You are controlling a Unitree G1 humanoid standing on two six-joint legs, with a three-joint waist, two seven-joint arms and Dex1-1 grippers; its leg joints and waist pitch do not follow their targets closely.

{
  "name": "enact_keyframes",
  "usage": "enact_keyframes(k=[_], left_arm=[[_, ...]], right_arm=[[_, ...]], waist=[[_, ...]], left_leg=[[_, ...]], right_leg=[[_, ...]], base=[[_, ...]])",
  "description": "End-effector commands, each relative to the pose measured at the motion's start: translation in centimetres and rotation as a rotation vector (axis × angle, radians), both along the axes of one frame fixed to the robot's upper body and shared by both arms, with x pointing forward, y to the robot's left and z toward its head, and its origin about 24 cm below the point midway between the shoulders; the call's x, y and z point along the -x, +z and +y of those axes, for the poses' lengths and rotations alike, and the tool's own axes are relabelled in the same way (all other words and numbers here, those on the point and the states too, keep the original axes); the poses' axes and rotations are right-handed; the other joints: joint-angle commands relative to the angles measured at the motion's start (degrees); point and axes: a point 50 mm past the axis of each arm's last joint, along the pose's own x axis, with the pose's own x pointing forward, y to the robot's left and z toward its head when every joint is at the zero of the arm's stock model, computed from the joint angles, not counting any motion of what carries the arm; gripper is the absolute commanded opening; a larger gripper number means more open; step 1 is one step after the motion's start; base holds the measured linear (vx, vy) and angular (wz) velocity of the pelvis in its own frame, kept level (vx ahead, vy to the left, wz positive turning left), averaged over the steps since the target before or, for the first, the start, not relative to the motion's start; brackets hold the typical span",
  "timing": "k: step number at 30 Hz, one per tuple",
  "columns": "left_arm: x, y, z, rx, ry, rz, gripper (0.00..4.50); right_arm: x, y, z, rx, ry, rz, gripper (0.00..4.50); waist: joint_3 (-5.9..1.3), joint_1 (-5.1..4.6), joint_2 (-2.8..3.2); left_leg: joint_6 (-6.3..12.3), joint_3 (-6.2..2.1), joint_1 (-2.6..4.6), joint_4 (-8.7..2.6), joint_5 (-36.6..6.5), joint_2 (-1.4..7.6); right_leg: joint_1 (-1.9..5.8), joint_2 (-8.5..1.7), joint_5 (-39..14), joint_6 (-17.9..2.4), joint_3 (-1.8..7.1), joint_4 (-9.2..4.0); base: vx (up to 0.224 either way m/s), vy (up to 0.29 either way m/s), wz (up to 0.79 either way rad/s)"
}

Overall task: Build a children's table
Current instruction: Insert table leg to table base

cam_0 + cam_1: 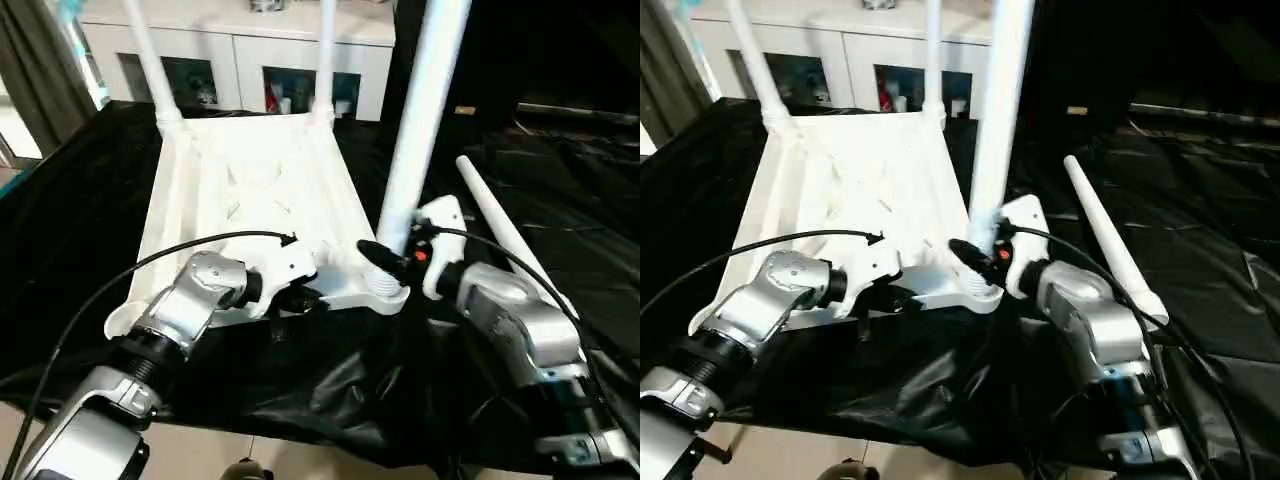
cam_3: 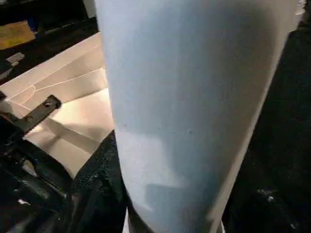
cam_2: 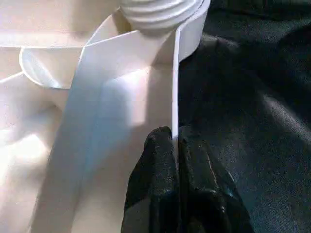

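Note:
The white table top (image 1: 250,200) lies upside down on the black cloth, ribbed underside up. Two white legs (image 1: 150,60) (image 1: 326,60) stand in its far corner sockets. A third leg (image 1: 425,110) stands upright with its threaded end at the near right corner socket (image 1: 388,292). My right gripper (image 1: 385,262) is shut on this leg just above the socket, and the leg (image 2: 194,97) looms close in the right wrist view. My left gripper (image 1: 305,295) is shut on the top's near rim (image 3: 175,97), fingers (image 3: 160,184) pinching the thin wall. The fourth leg (image 1: 505,235) lies loose to the right.
A black cloth (image 1: 90,200) covers the work surface, wrinkled near the front edge (image 1: 330,400). Behind it stands a white glass-door cabinet (image 1: 240,60). A grey curtain (image 1: 40,70) hangs at the far left. Black cables (image 1: 150,260) arc over both forearms.

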Motion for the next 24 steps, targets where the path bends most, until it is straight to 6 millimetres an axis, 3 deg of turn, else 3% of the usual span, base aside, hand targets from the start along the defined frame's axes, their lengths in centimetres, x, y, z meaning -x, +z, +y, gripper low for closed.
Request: enact_keyframes(k=[1,5,7,8,11,18,24], left_arm=[[-1.1,1.3,0.0,0.083,0.099,-0.063,0.0],[-1.4,1.2,-0.2,0.109,0.142,-0.056,0.0],[-1.4,1.3,-0.2,0.125,0.156,-0.051,0.0],[-1.4,1.3,-0.2,0.126,0.159,-0.052,0.0],[-1.3,1.2,0.0,0.131,0.169,-0.053,0.0],[-1.1,0.9,0.4,0.106,0.16,-0.045,0.0],[-0.9,0.5,0.7,0.06,0.138,-0.038,0.0]], right_arm=[[-0.7,0.2,-0.1,0.014,-0.004,-0.015,1.93],[-1.6,0.1,-0.1,0.02,-0.005,-0.009,1.93],[-1.6,0.2,-0.2,0.022,0.005,-0.006,1.93],[-1.6,0.2,-0.2,0.023,0.007,-0.006,1.93],[-1.5,0.2,-0.7,0.038,0.009,-0.001,1.93],[-1.9,0.1,-1.9,0.05,-0.01,-0.002,1.93],[-2.0,0.4,-2.6,0.048,-0.033,-0.006,1.93]], waist=[[-4.31,0.25,-0.68],[-4.23,0.12,-0.86],[-4.39,0.15,-0.97],[-4.41,0.12,-1.52],[-4.34,0.02,-1.6],[-4.18,-0.28,-1.79],[-4.14,-0.8,-1.58]], left_leg=[[-0.62,-0.53,0.82,-3.94,-12.37,1.75],[-0.56,-0.46,0.75,-3.88,-12.39,1.72],[0.0,-0.38,0.73,-3.71,-10.53,1.74],[0.59,-0.33,0.63,-3.64,-9.51,1.67],[1.33,-0.21,0.67,-3.6,-9.04,1.66],[1.07,-0.25,0.68,-3.68,-10.48,1.69],[1.13,-0.27,0.64,-3.69,-10.29,1.65]], right_leg=[[2.7,-3.51,-11.53,-10.11,2.34,-4.31],[2.73,-3.63,-13.26,-10.06,2.33,-4.49],[2.8,-3.51,-10.53,-10.31,2.34,-4.22],[2.96,-3.48,-9.38,-10.38,2.31,-4.01],[2.86,-3.45,-9.33,-10.38,2.31,-4.13],[2.78,-3.63,-13.34,-9.42,2.28,-4.51],[2.78,-3.45,-12.97,-9.75,2.26,-4.52]], base=[[0.0,0.0,0.0],[0.0,0.0,0.0],[0.0,0.0,0.0],[0.0,0.0,0.0],[0.0,0.0,0.0],[0.0,0.0,0.0],[0.0,0.0,0.0]])
